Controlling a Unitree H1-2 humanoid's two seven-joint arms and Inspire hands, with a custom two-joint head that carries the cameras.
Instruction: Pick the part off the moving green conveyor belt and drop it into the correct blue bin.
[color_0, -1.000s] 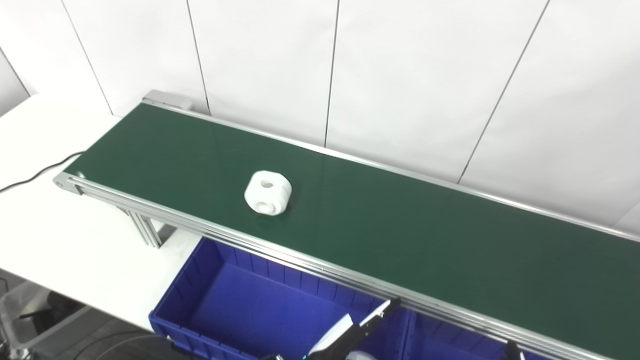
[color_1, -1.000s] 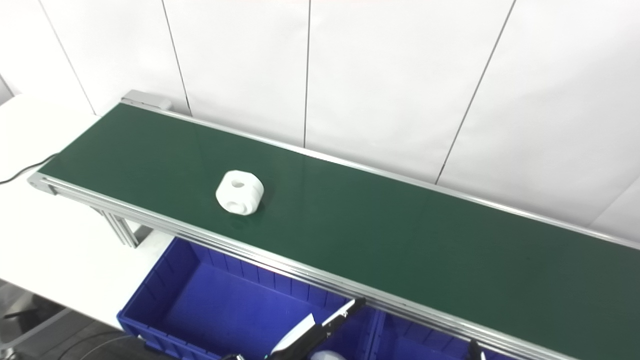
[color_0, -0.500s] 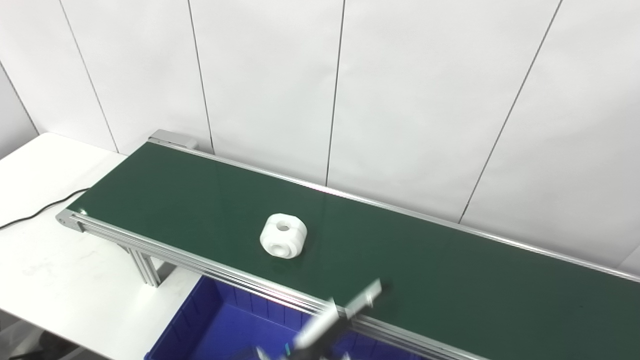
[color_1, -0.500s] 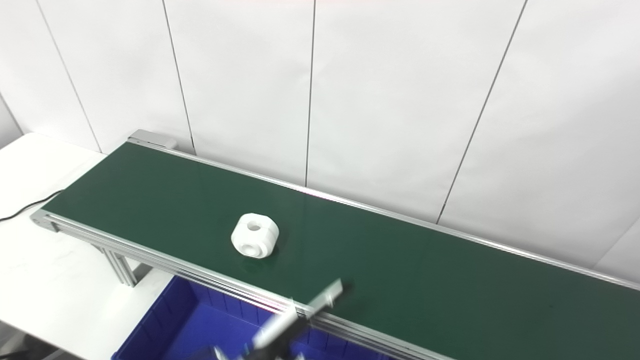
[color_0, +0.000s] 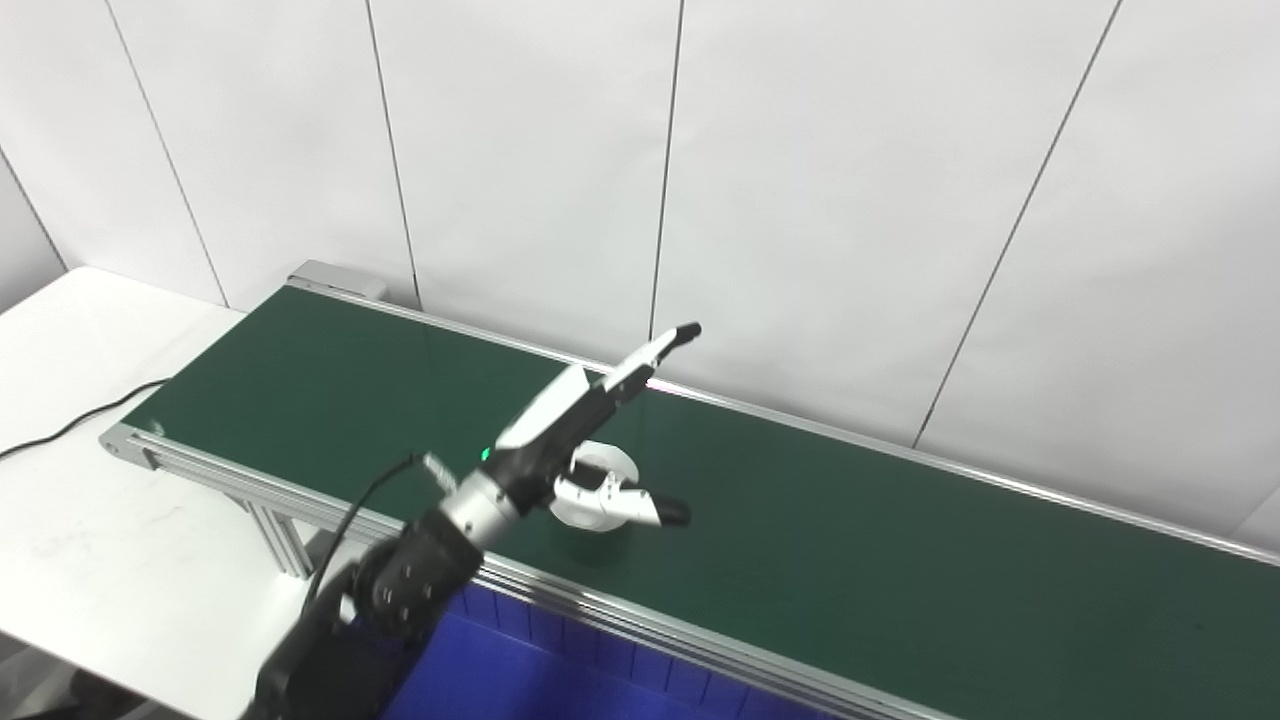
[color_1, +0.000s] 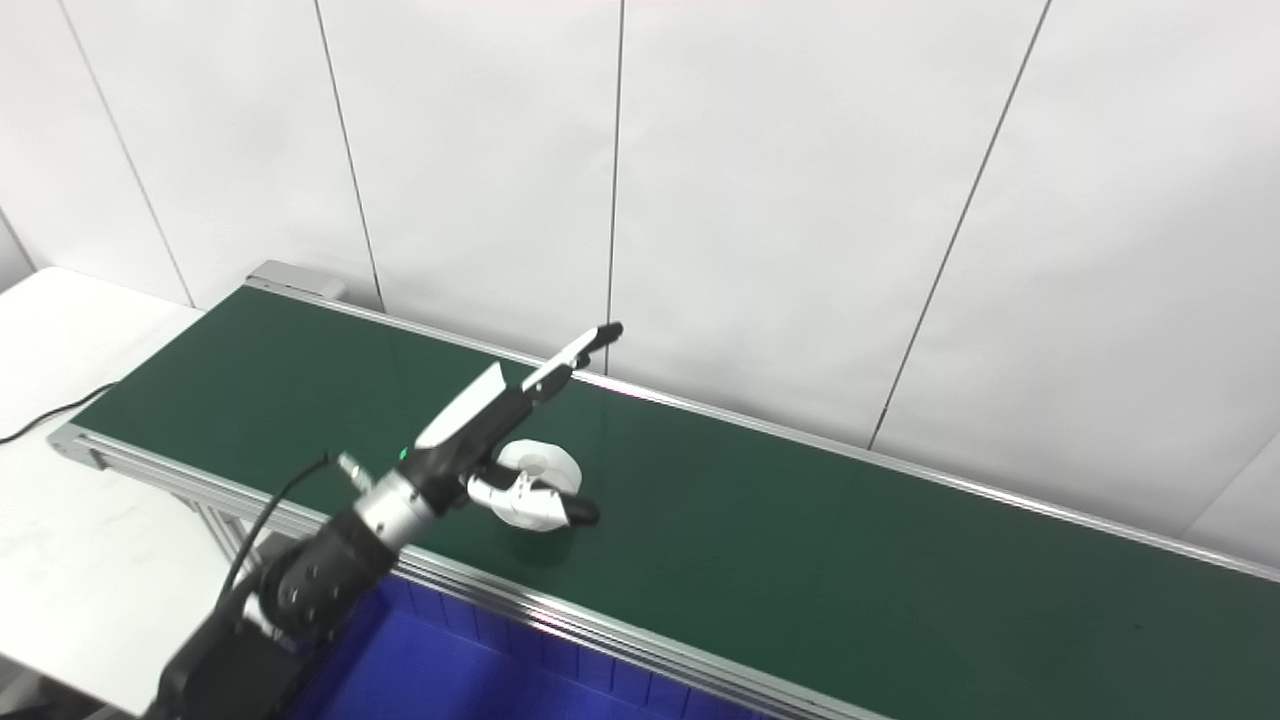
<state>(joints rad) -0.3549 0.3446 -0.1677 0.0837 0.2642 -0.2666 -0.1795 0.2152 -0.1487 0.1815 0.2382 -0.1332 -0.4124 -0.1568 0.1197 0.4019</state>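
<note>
1. The left hand reaches out over the belt from an arm that enters at the lower left. It is spread wide and grasps nothing: its fingers point up and away toward the wall, and its thumb juts out low to the right.
2. The wall behind is made of white panels split by thin dark seams; no writing or brand shows on it.
3. The green conveyor belt runs on a slant from the upper left to the lower right, edged by silver aluminium rails. No label or lettering can be read on the belt or its frame.
4. The worktop is white and shows at the left, under and beside the belt's end.
5. The blue bin sits below the belt's near rail at the bottom edge; only part of its ribbed wall shows, and no marking can be made out.
6. The arm is dark with a silver wrist band, and a small green light glows near the hand's base.
7. The part is a white, rounded block with a round hole in its top. It lies on the belt, under the spread fingers and just behind the thumb, which crosses in front of its lower edge. Whether the thumb touches it cannot be told.
8. A black cable lies across the worktop at the far left.
</note>
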